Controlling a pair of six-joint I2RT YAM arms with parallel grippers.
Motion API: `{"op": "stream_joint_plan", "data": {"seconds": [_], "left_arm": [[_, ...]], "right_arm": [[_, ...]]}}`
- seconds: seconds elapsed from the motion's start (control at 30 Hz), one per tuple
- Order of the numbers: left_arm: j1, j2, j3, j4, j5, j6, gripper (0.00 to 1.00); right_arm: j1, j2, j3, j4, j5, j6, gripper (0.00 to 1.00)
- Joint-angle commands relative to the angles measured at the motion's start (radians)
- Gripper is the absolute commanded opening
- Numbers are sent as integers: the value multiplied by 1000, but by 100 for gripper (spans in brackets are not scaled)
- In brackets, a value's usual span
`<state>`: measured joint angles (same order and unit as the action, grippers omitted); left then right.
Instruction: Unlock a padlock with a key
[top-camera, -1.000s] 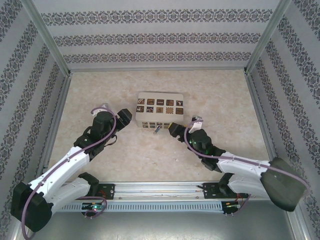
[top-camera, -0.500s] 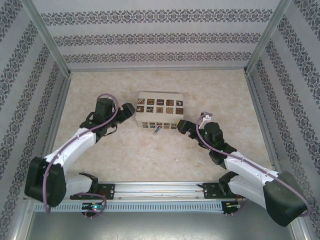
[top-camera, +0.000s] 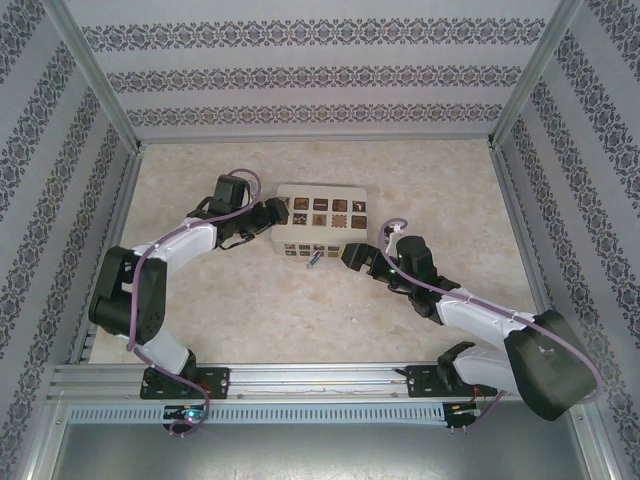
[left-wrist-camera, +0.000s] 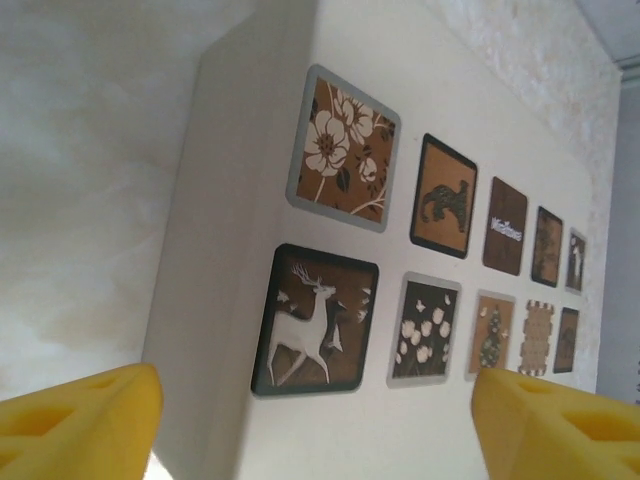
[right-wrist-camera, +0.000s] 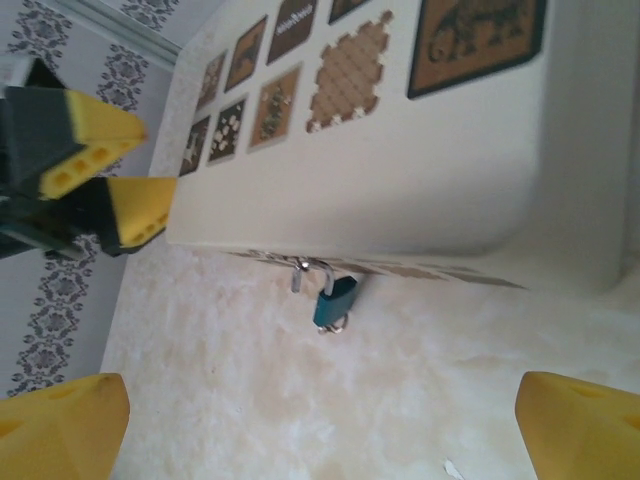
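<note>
Approach looks to be the step in hand. Right of centre in the top view, the right pincer (top-camera: 350, 257) stands spread wide and empty, just beside the padlock (right-wrist-camera: 335, 297). The padlock hangs low on the near face of the white box (top-camera: 320, 222). The next move calls for a key, and none shows clearly. Farther back, the left pincer (top-camera: 273, 212), also spread, has swung up to the box's left end since a second ago.

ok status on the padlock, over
left jaws open at the white box with dark picture squares; right jaws open, facing the tiny blue padlock with silvery shackle; padlock on box's front hasp, untouched; box wall tight behind it
</note>
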<state>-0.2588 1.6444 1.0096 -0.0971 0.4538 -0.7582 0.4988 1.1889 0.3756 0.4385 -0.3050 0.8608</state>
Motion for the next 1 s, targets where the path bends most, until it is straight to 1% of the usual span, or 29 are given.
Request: {"op": "stream_joint_plan", "data": {"seconds": [0.0, 0.17, 0.4, 0.7, 0.97], "left_arm": [[13, 53, 41, -8, 57, 28, 76], [12, 99, 13, 48, 76, -22, 72], [9, 123, -40, 91, 93, -58, 66], [-23, 115, -118, 144, 79, -113, 60], [-53, 92, -168, 169, 63, -147, 58]], "right_arm": [[-12, 29, 38, 56, -23, 1, 98], [-25, 93, 79, 83, -58, -4, 99], [-54, 152, 107, 104, -72, -5, 98], [-107, 240, 165, 135, -139, -26, 98], [-145, 319, 220, 155, -183, -48, 98]]}}
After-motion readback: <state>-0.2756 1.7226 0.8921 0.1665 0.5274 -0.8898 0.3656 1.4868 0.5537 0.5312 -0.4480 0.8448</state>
